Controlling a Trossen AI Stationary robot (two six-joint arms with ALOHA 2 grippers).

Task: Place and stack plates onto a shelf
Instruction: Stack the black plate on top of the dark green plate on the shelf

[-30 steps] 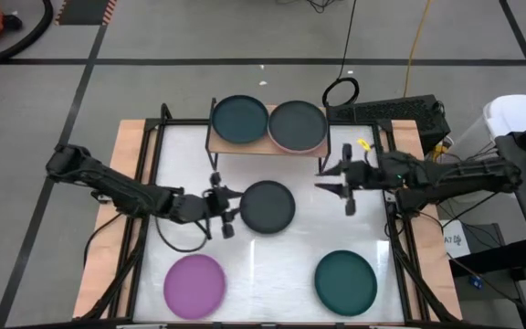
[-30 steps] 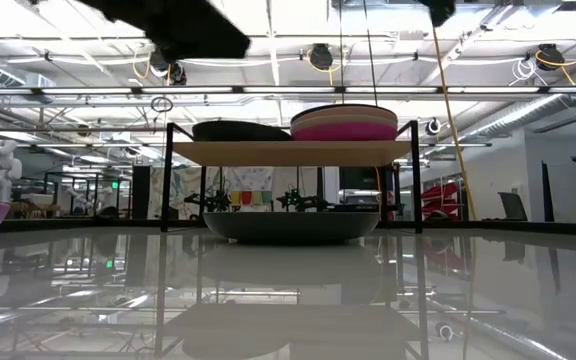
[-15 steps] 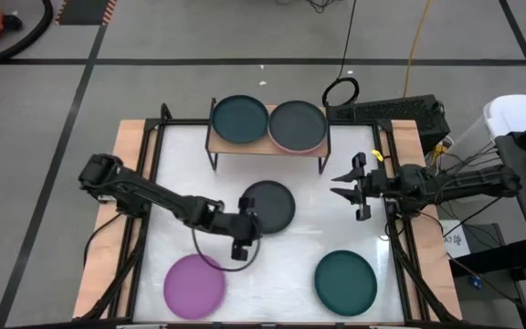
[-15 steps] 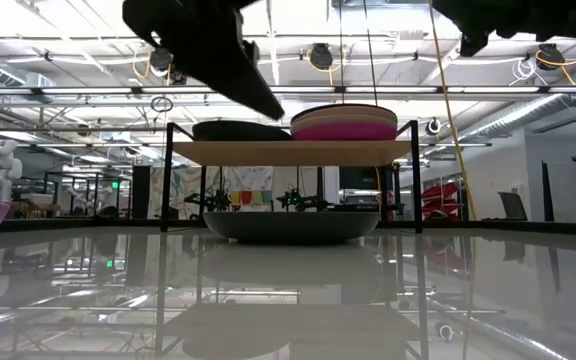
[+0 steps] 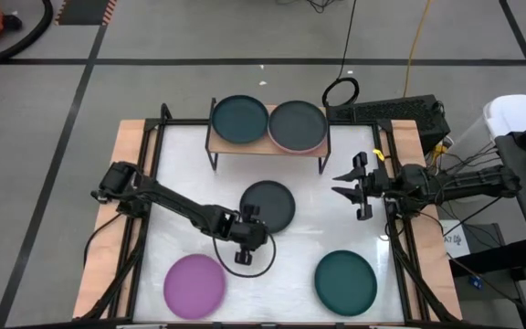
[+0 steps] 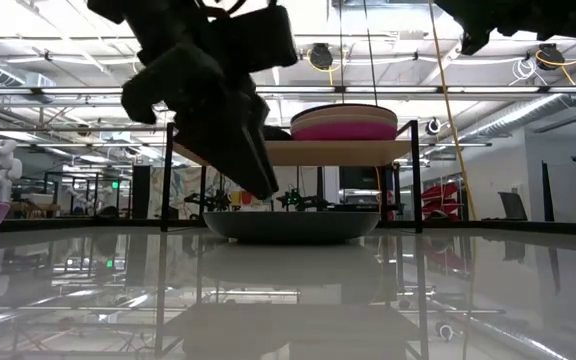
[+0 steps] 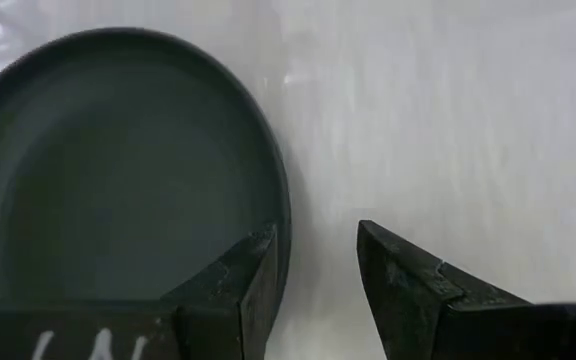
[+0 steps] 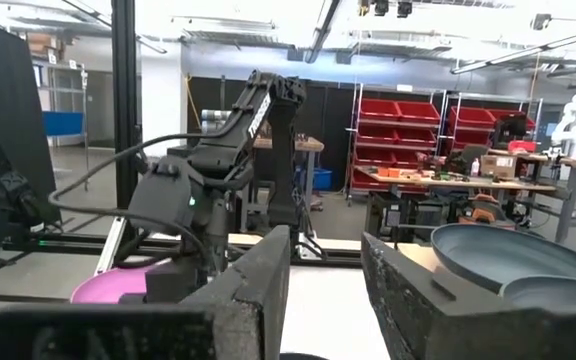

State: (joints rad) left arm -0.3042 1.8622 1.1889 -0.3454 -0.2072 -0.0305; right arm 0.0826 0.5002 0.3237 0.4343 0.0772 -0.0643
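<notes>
Across your glossy white table (image 5: 199, 164), from left: a purple plate (image 5: 194, 284) near the front edge, the left gripper (image 5: 250, 222), fingers apart, astride the near rim of the matte charcoal plate (image 5: 268, 206) mid-table, then the shelf (image 5: 268, 144) at the back edge, and the right gripper (image 5: 350, 186), spread, by the right edge.

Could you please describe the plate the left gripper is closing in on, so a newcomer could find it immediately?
On the white table, look just in front of the wooden shelf. The charcoal plate lies there alone near the table's middle, with the open left gripper at its rim. Unlike the purple plate and teal plate, it is dark grey.
</notes>
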